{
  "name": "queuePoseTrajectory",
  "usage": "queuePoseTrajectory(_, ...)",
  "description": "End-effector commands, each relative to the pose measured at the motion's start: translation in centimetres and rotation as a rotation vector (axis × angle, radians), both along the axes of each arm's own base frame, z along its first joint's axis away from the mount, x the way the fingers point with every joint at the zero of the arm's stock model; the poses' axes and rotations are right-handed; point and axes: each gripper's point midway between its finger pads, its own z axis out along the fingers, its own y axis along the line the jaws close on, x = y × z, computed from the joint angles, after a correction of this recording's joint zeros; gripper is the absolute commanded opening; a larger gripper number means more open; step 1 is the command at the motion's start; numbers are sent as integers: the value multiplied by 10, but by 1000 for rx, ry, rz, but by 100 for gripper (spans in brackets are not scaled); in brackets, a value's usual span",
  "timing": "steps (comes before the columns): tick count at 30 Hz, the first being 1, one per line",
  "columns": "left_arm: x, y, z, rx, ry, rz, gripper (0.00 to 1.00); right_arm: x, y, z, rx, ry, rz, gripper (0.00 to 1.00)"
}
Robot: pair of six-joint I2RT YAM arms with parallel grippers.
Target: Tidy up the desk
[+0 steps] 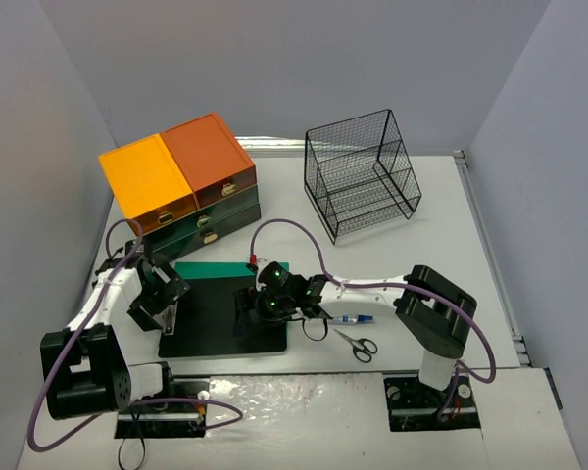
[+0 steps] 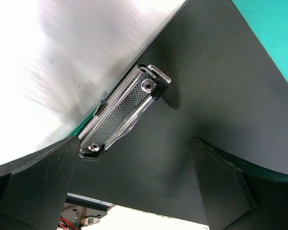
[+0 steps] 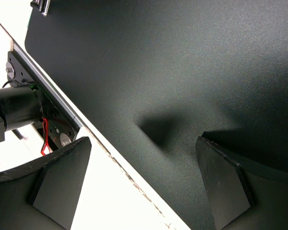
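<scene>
Your left end effector (image 2: 134, 191) hangs wide apart and empty over the clipboard's (image 1: 216, 318) left edge, just beside its metal clip (image 2: 122, 117). Your right end effector (image 3: 144, 187) is spread too, gripping nothing, above the clipboard's right part. A green board (image 1: 230, 267) peeks out at the clipboard's far edge. A pen (image 1: 353, 319) and scissors (image 1: 358, 345) lie right of the clipboard. The white surface (image 1: 451, 235) lies beneath the clipboard and extends all around it.
</scene>
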Motion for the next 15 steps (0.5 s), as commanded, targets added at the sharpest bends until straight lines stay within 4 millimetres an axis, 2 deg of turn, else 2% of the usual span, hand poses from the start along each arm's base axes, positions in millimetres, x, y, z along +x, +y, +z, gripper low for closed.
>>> queuePoseTrajectory(1,1,8,10,51,-25,68,97,1,-9,3,-16,-7,-18,88)
queuePoseTrajectory(5,-1,21,16,124,-44,115,97,1,-10,3,-16,-6,-21,88)
queuePoseTrajectory(11,-2,26,19,140,-44,135,97,-1,-11,-3,-26,5,-16,88)
queuePoseTrajectory(15,-4,22,9,118,-14,133,97,-2,-12,-2,-27,9,-12,88)
